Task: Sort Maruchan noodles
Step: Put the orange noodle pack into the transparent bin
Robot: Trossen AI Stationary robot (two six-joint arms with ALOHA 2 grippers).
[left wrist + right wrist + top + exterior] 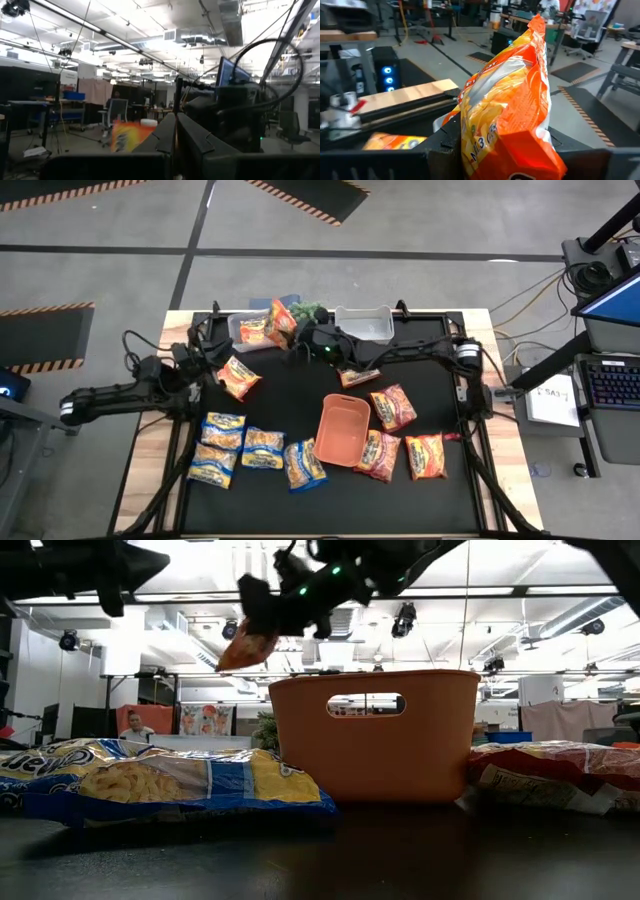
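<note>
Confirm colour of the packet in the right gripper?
Orange, with yellow print. The noodle packet shows best in the right wrist view, clamped in the right gripper.

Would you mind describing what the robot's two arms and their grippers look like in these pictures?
Both the left arm and the right arm are dark, slender and jointed, with black cables trailing alongside. A small green light glows near the right gripper. The left gripper has two dark, flat, blocky fingers.
</note>
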